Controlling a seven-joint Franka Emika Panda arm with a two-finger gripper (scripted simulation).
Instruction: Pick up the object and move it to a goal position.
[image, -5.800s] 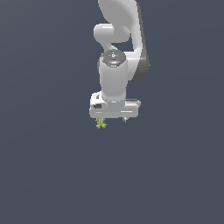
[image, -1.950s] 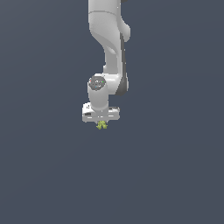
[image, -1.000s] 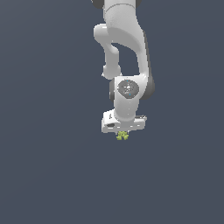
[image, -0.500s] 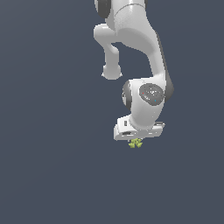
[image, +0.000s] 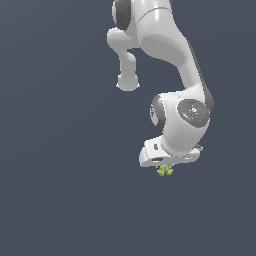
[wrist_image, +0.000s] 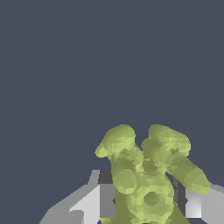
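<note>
Right now my pincer (image: 166, 169) is clamped on the object (wrist_image: 148, 175) (seemingly by its lobes); a jolt could dislodge it.

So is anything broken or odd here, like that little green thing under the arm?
Nothing stands out. The yellow-green lump sits between the two fingers of the pincer, its lobes sticking out past them. It looks whole, and nothing looks spilled or damaged.
</note>
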